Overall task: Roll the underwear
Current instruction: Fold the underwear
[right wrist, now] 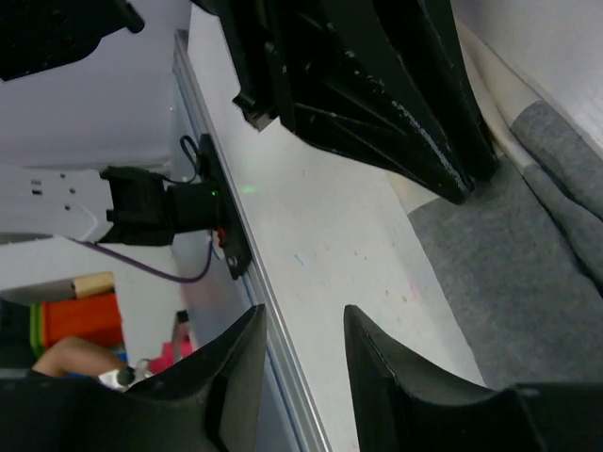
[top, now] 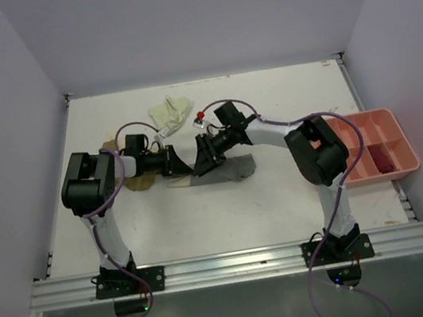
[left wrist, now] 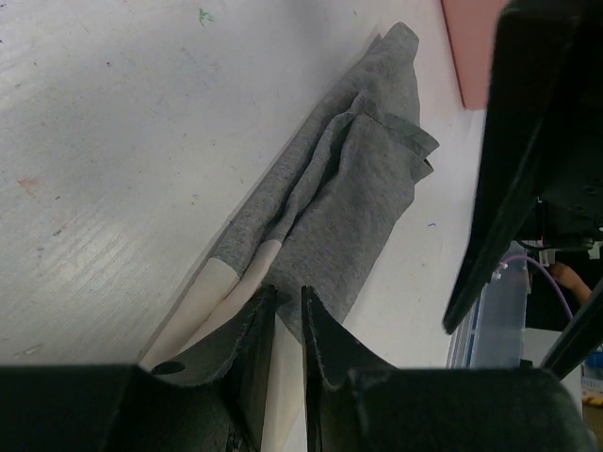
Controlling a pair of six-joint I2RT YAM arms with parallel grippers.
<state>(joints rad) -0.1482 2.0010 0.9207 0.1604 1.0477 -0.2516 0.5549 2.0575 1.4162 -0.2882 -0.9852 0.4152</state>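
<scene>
Progress is early: grey underwear point(top: 222, 174) lies folded lengthwise at the middle of the table point(top: 284, 107), not yet rolled. Left gripper point(left wrist: 287, 299) is nearly closed, pinching its waistband end; right gripper point(right wrist: 303, 318) stands parted and empty. Yellow-green piece point(top: 170, 113) near the far edge also appears unrolled.

- Open counter point(top: 229, 220) runs along the near edge, wide enough for either arm to sweep.
- Left fingers point(left wrist: 250, 367) and right fingers point(right wrist: 236, 377) face nose to nose at centre, with only a narrow gap between them over the grey underwear point(top: 234, 172).
- Pale yellow-green underwear point(top: 170, 113) lies just behind them; the salmon tray point(top: 362, 116) lines the right edge.
</scene>
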